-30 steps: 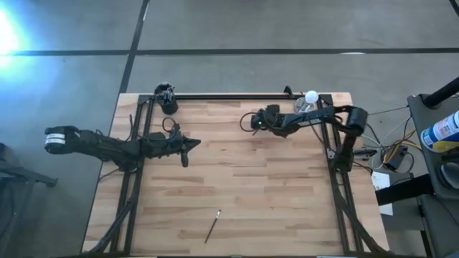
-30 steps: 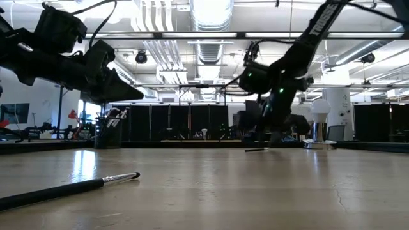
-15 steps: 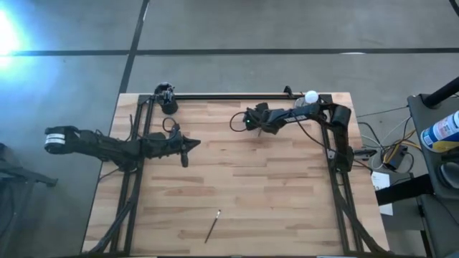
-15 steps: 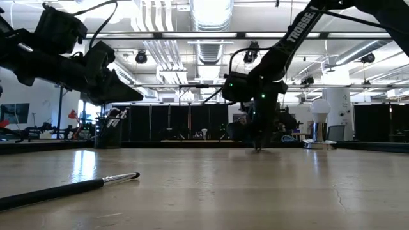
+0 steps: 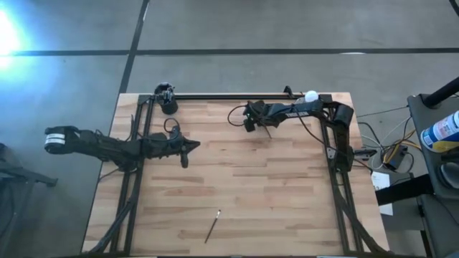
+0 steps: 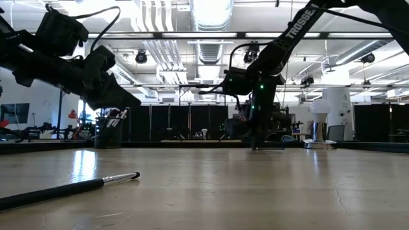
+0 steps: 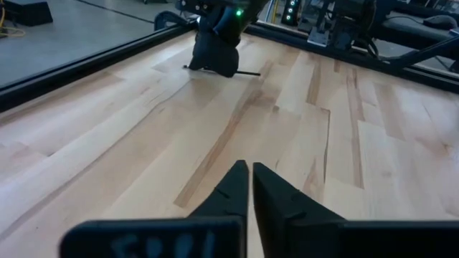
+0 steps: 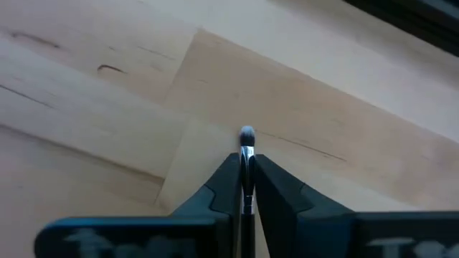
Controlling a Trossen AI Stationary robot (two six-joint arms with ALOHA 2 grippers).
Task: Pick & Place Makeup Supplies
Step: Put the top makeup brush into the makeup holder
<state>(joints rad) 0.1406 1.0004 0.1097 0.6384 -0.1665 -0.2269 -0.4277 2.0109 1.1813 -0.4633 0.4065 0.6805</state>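
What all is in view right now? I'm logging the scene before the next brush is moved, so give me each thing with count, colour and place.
Loose brush: one, dark handle with silvery ferrule, lying alone on the near part of the table.
Held brush: one, silvery ferrule with small tip, pinched between the right gripper's fingers at the table's far side.
Black cup: one, far left corner, with brushes standing in it.
White ball: one, far right corner.
Table: one, light wood planks.
Left gripper: one, dark, shut, empty, above the table's left-centre.
Right gripper: one, dark, low over the far centre, shut on the held brush.
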